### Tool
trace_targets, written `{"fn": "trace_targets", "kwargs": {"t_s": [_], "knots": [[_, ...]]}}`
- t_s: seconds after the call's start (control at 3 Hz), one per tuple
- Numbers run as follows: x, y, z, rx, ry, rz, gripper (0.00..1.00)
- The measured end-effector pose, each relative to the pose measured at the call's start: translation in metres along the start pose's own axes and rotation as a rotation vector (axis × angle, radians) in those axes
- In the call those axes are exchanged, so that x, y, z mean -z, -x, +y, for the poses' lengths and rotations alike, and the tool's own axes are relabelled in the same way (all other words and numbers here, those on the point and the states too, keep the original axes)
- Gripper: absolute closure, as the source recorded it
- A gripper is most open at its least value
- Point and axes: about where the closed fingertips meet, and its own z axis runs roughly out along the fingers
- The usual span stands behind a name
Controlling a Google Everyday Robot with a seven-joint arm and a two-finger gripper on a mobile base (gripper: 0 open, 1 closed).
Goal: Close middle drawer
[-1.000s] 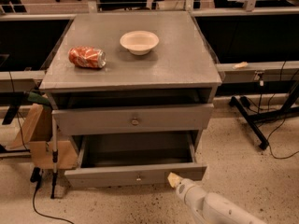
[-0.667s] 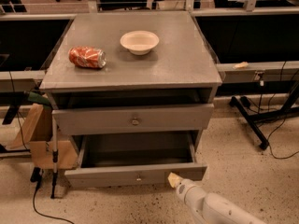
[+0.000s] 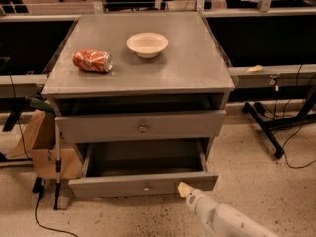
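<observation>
The middle drawer (image 3: pixel 143 181) is pulled far out of the grey cabinet (image 3: pixel 148 68), with its deep, empty box showing. Its low front panel carries a small round knob (image 3: pixel 146 186) at the centre. My gripper (image 3: pixel 183 189) comes in from the bottom right on a white arm (image 3: pixel 222 218). Its pale tip is at the right part of that front panel, right of the knob. Whether it touches the panel cannot be told. Above is a taller drawer front (image 3: pixel 140 126) with a bigger brass knob, pulled slightly out.
A crushed red can (image 3: pixel 92 60) and a white bowl (image 3: pixel 147 44) sit on the cabinet top. A cardboard box (image 3: pixel 47 144) and a thin pole with a cable stand left of the cabinet. A black stand leg (image 3: pixel 264 125) is on the floor to the right.
</observation>
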Motion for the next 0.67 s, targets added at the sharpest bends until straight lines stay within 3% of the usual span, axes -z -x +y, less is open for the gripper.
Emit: {"fn": "trace_targets", "kwargs": {"t_s": [0.67], "knots": [[-0.0076,0.0057,0.0044,-0.003,0.001,-0.019,1.0]]}}
